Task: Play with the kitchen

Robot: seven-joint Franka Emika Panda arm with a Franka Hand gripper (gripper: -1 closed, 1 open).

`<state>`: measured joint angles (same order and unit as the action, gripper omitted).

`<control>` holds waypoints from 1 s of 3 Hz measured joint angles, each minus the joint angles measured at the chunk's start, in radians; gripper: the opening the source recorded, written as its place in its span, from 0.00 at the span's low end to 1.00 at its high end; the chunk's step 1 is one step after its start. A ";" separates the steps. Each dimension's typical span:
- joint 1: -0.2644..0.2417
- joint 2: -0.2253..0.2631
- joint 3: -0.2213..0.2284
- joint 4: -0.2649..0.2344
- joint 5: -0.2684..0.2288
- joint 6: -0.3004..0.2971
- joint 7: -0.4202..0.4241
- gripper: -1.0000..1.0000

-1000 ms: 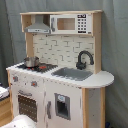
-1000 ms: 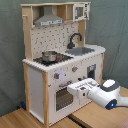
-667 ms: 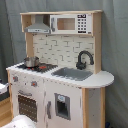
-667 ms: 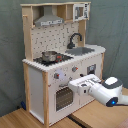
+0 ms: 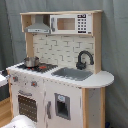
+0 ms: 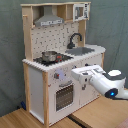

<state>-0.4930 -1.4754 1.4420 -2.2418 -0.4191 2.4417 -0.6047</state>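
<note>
Backdrop: grey curtain behind the kitchen (image 6: 60, 65).
Change: arm has mainly risen.
Hand (image 6: 75, 74): grip cannot be told.

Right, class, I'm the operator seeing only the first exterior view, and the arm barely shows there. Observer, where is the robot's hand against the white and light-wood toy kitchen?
Observer: In the second exterior view the hand is at the white and light-wood toy kitchen's lower front, a little higher than the oven door.
Operator: Touching it?
Observer: Cannot tell; it only overlaps the front panel.
Operator: Where does the arm enter?
Observer: The white arm comes in from the second exterior view's right, with a blue light on it.
</note>
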 joint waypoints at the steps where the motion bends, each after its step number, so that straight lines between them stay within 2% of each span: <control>1: 0.003 0.000 -0.062 0.005 0.000 -0.072 0.035 1.00; 2: 0.003 -0.007 -0.156 0.007 0.000 -0.113 0.043 1.00; 3: -0.009 -0.008 -0.217 0.006 0.000 -0.150 0.121 1.00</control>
<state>-0.5015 -1.4831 1.2249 -2.2356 -0.4192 2.2917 -0.4837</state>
